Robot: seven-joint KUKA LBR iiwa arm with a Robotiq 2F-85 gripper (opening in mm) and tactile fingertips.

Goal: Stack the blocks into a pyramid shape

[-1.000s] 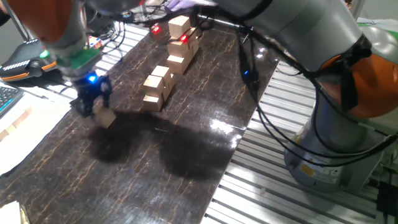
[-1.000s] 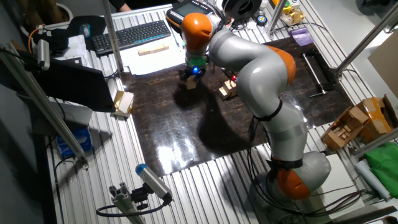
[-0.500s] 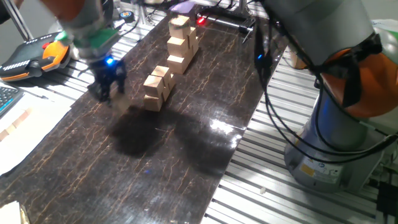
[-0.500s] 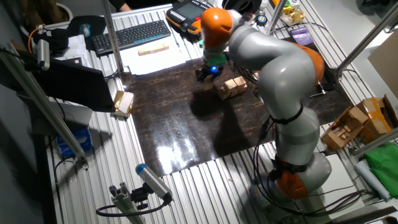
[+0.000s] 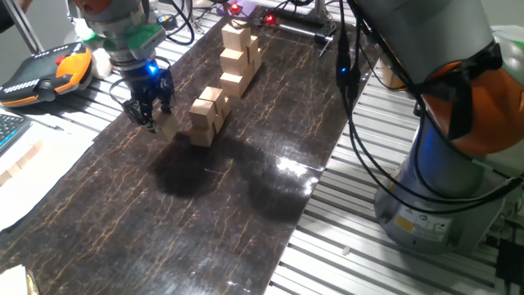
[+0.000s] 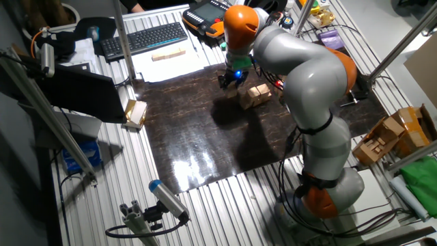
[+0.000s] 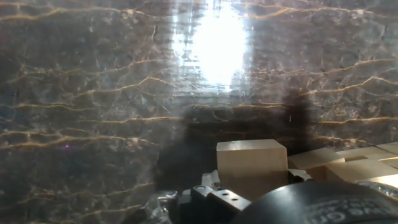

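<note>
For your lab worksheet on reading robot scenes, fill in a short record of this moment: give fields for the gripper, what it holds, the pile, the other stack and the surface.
gripper: gripper shut on a block, beside the pile, low over the table
held block: block tan wooden cube between the fingers
pile: pyramid small stepped group of tan cubes, unfinished
other stack: tower of similar cubes, farther along the table
surface: table dark, veined, glossy
</note>
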